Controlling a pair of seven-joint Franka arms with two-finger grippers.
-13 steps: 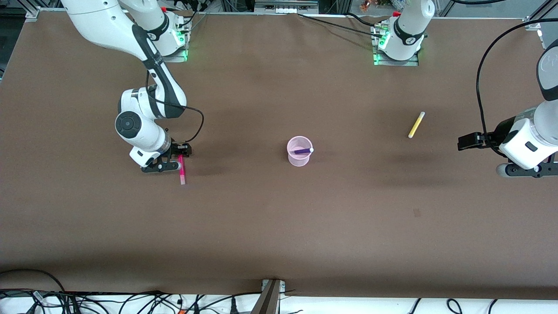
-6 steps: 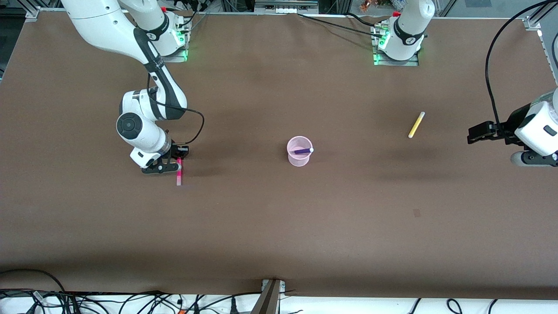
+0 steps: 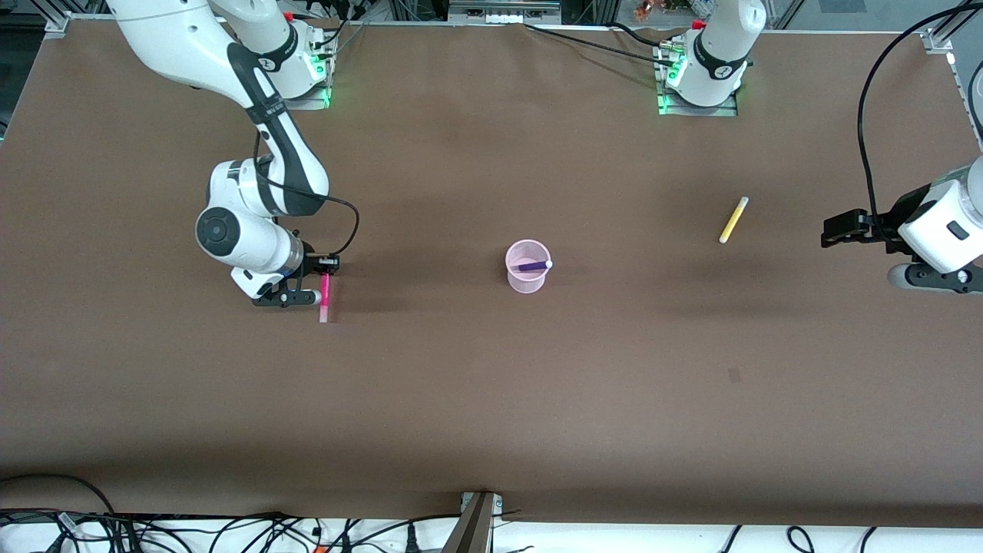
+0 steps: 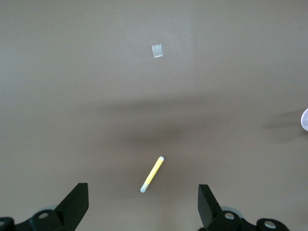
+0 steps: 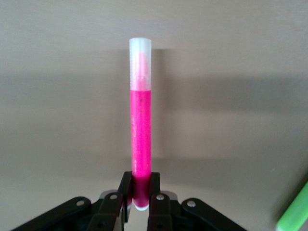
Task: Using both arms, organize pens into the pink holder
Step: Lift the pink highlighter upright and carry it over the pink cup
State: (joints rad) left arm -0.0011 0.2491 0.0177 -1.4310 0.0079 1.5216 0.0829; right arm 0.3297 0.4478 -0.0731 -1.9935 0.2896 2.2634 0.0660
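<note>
My right gripper (image 3: 322, 281) is shut on one end of the magenta-pink pen (image 3: 324, 299) and holds it low over the table toward the right arm's end, pale end pointing away from the fingers (image 5: 140, 180). The pink holder (image 3: 527, 269) stands mid-table with the dark purple pen (image 3: 533, 266) leaning inside. The yellow pen (image 3: 733, 220) lies loose toward the left arm's end. My left gripper (image 3: 933, 278) is open and empty, up in the air past the yellow pen (image 4: 152, 173) near that end's edge. A green pen's end (image 5: 293, 211) lies beside my right gripper; the front view hides it.
A small pale patch (image 3: 734, 375) marks the brown table nearer the front camera than the yellow pen. Both arm bases (image 3: 703, 84) stand along the table's back edge. Cables (image 3: 230, 530) run along the front edge.
My left gripper has barely moved. My right gripper has shifted slightly with the magenta-pink pen, which now points straighter.
</note>
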